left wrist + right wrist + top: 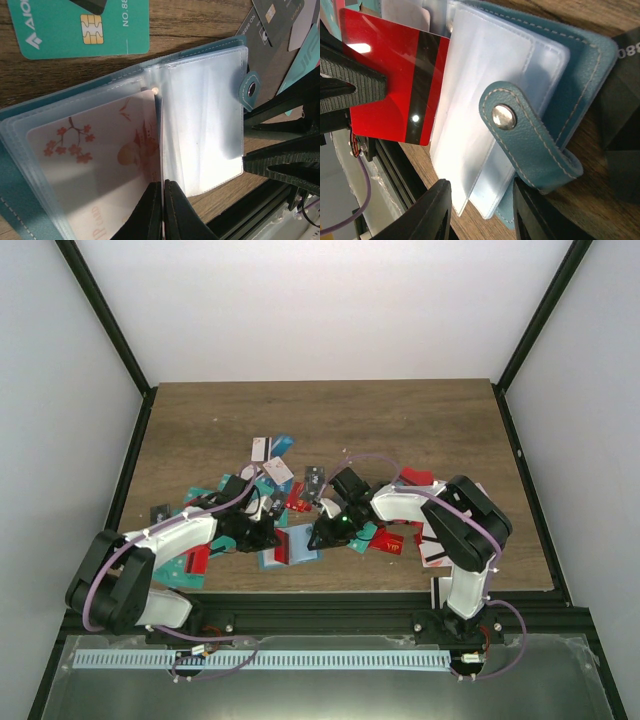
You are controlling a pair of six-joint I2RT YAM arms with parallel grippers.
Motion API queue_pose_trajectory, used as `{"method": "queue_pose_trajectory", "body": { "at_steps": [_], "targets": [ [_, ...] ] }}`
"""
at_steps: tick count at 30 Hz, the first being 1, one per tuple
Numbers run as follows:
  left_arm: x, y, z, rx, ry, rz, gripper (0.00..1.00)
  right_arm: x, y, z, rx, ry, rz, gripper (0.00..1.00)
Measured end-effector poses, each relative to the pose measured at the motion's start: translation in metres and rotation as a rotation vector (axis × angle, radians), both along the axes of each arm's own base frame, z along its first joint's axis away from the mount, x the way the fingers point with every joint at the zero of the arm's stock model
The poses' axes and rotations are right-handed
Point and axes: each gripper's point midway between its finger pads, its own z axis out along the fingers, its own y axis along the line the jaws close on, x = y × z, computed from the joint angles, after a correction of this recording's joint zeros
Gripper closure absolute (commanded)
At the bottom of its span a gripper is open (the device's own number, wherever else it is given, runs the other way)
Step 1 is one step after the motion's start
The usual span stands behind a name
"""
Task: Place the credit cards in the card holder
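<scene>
Top external view shows the wooden table (420, 430) with the card holder (305, 553) lying open near its front edge, directly between the tips of the two arms. The left gripper (163, 186) has its jaws pressed together on a red card (385, 85) with a dark stripe. That card stands on edge over the holder's fold, just ahead of those fingertips. The right gripper (481, 185) reaches in from the opposite side, jaws partly apart and astride the holder's near corner. Whether they actually press on that corner is hard to tell. Clear sleeves (470, 90) fan out loosely between the right gripper's fingers and the red card, so several loose pages lie around the card's edge. One sleeve beside the left gripper's tips already carries a blossom-printed card (95, 165). Loose credit cards (278, 470) lie scattered on the table beyond both grippers and to either side of them. A teal card (85, 25) lies just past the holder's far edge from the left gripper. A black card (272, 25) lies beyond the holder's corner there, partly tucked under the cover. The clasp tab (520, 130) curls over the cover's edge just ahead of the right gripper's fingertips, its metal snap (503, 116) facing up.
</scene>
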Motion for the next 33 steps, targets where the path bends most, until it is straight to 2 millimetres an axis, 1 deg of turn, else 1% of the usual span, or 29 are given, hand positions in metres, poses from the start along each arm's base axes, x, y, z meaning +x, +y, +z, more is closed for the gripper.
{"method": "queue_pose_trajectory", "body": {
  "at_steps": [7, 33],
  "targets": [
    [0.0020, 0.0003, 0.0046, -0.002, -0.028, -0.006, 0.96, 0.0000, 0.0000, -0.0002, 0.000, 0.001, 0.000, 0.64],
    [0.0067, -0.0009, 0.0060, -0.008, -0.051, 0.001, 0.96, 0.0017, 0.0027, -0.0004, 0.006, 0.002, 0.006, 0.64]
  ]
}}
